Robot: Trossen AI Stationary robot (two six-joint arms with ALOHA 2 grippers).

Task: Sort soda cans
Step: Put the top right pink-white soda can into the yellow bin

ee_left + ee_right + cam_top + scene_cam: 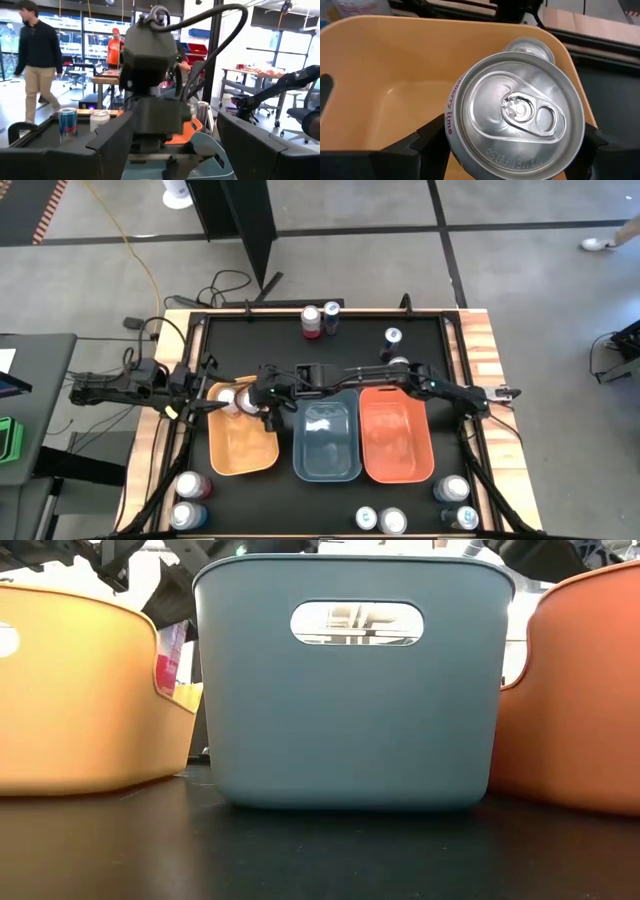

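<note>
While both arms are crowded over the far end of the orange bin [243, 450], the right gripper [512, 145] is clamped on a soda can [517, 125] with a silver top and "lime" printed on its side, held right above that bin's open inside. A second can [530, 47] sits just past it near the bin's rim. The left gripper [222, 402] reaches in from the left at the same corner, fingers spread fairly wide; can't tell for sure if it's got anything between them, though a can top [227, 395] shows right there.

The blue bin [326, 442] is in the middle and the red-orange bin [396, 435] on the right, all three side by side on the black tabletop [360, 360].

The rest of the cans are scattered: a red one [311, 321] and a blue one [331, 317] together at the far edge, another blue one [393, 338] to their right, two at the near left corner [188, 498], two at the near edge [380, 520], two at the near right [455, 502].

A person [35, 55] is walking in the room behind.
</note>
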